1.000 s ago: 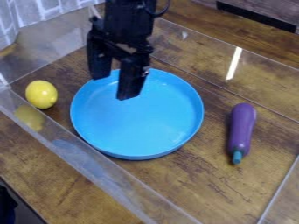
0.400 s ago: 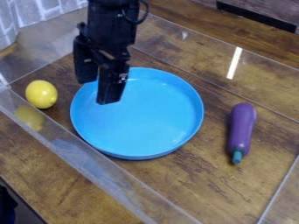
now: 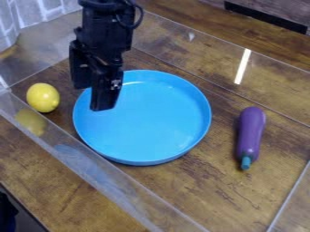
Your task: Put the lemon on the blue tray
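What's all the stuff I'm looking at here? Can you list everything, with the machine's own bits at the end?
lemon: one, bright yellow, on the table left of the blue dish, apart from it.
blue tray: one, bright blue, round with a shallow rim, centre of the table, nothing lying in it.
eggplant: one, purple with a greenish stem end, lying to the right of the tray.
table: one, dark brown wood with clear upright panels around it.
gripper: one, black, jaws open and empty, pointing down over the tray's left part.
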Action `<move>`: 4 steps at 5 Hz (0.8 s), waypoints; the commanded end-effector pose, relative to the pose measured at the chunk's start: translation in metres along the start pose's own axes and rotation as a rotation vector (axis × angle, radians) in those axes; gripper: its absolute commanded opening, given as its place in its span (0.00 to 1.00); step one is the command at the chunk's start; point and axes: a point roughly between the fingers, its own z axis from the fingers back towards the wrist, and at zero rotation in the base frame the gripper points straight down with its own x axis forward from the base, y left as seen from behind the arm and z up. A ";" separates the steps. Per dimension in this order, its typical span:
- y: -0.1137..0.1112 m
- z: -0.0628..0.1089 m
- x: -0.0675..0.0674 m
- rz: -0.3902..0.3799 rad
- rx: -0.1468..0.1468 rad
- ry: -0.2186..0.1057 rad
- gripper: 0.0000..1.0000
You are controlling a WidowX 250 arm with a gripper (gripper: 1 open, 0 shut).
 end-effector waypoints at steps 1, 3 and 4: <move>0.009 0.005 -0.005 -0.007 0.014 -0.026 1.00; 0.021 0.002 -0.013 -0.031 0.013 -0.029 1.00; 0.029 0.001 -0.015 -0.025 0.014 -0.036 1.00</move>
